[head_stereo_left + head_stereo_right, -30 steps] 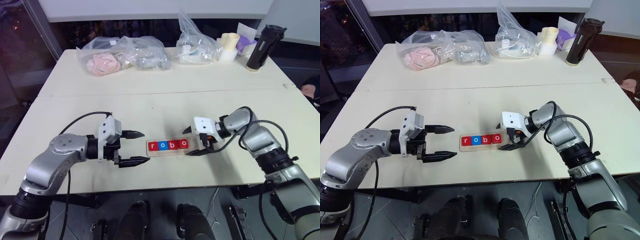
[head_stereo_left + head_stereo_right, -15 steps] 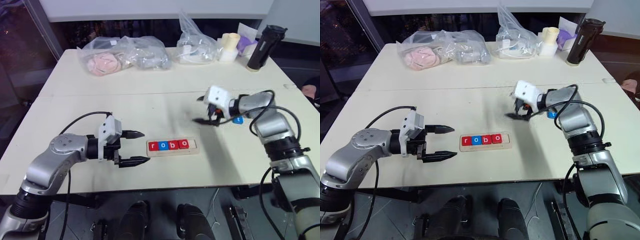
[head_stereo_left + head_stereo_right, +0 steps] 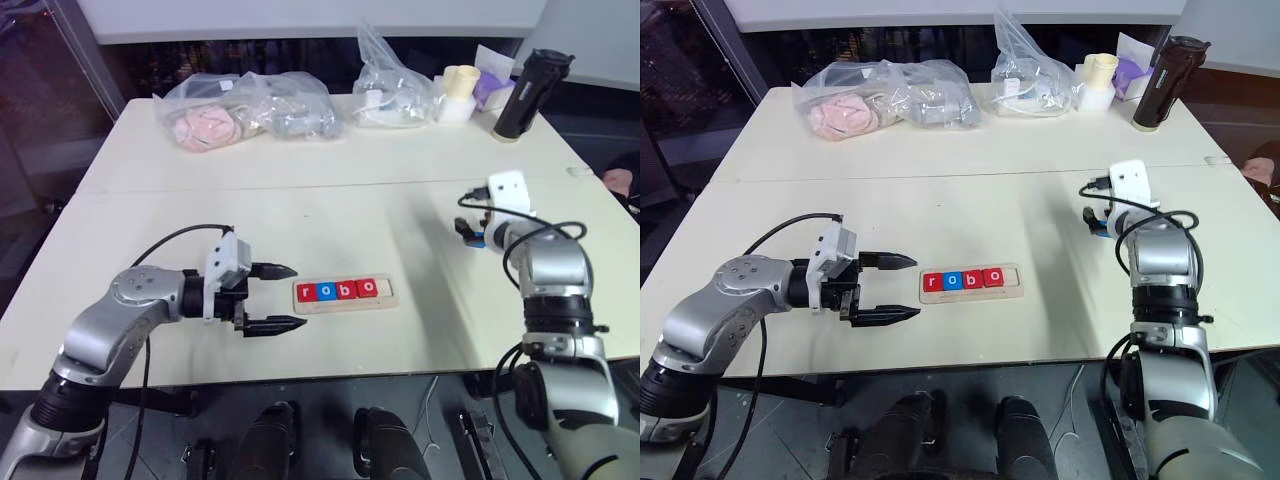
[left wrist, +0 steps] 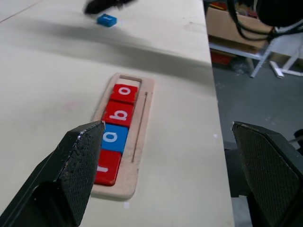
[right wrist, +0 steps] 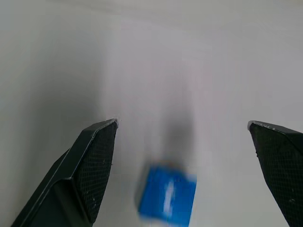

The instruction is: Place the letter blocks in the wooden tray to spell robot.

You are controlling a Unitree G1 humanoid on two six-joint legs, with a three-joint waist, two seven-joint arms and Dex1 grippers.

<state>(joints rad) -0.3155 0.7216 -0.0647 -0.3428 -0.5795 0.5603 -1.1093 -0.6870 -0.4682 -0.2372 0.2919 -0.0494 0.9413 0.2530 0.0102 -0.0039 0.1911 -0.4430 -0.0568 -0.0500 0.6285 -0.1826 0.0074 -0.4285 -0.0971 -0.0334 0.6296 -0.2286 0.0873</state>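
Four letter blocks are sitting in the wooden tray spelling "robo". The blue t block is lying far right under the wide-open right gripper; the left gripper is hovering open, empty, beside the tray.

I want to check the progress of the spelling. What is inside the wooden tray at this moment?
The wooden tray holds four letter blocks in a row: red r, blue o, red b, red o. The last slot is empty. Nothing covers the tray.
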